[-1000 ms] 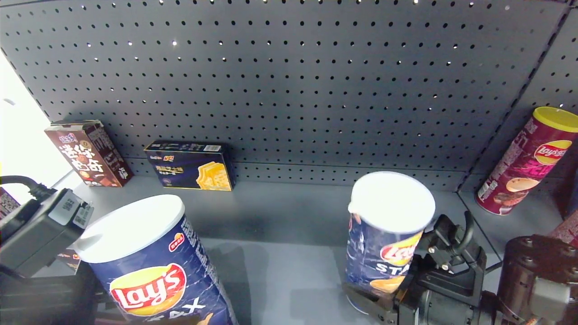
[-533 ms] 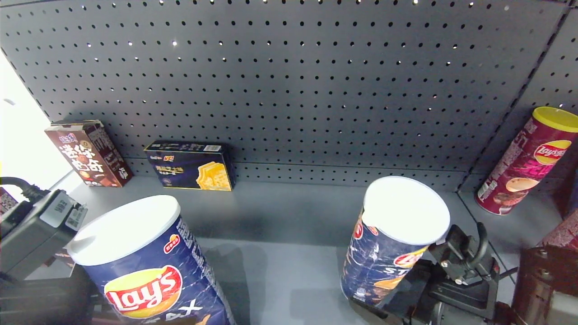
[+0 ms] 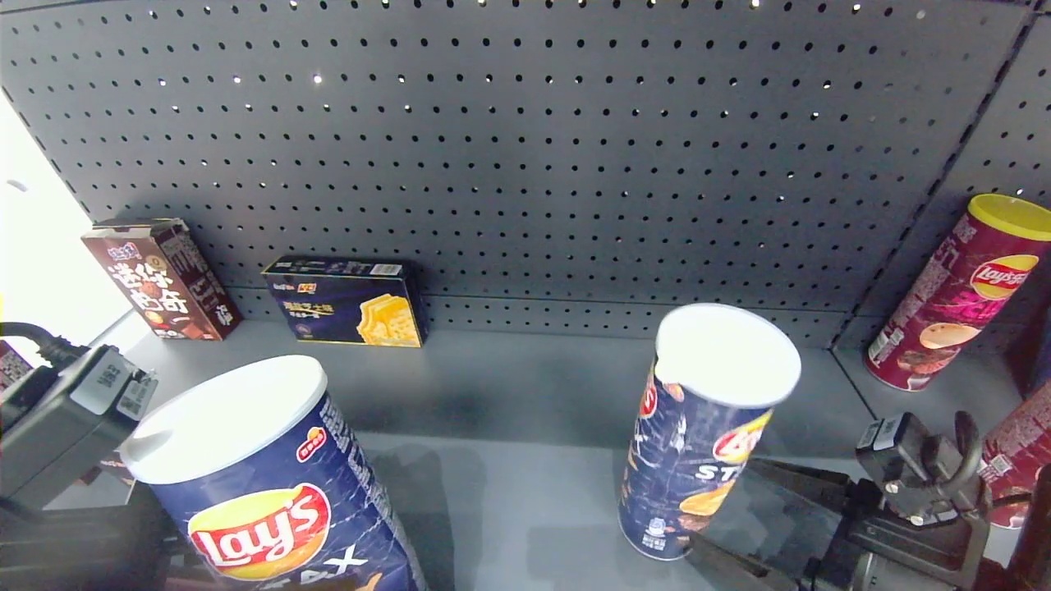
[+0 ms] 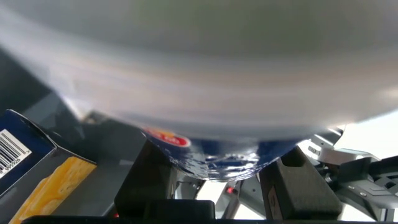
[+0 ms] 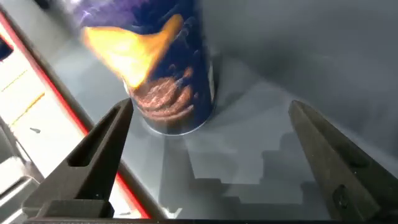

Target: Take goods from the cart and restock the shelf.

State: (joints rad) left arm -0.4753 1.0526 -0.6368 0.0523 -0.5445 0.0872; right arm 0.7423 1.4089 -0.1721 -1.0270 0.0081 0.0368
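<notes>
Right can (image 3: 698, 443) upright beside spread right gripper (image 5: 209, 112) | left can (image 3: 263, 484) in left gripper (image 4: 219, 177)

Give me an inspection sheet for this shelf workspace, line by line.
Surface: grey shelf, flat metal deck.
Job's things: right blue can stands on the shelf, free; left blue can tilted, held by the left gripper.
Clutter: brown box and dark cracker box at the back; maroon can in the next bay.
Grippers: left shut on the left blue can; right gripper open, just to the right of the right blue can, apart from it.
Cables: black cable by the left wrist.
Surroundings: perforated back panel.
</notes>
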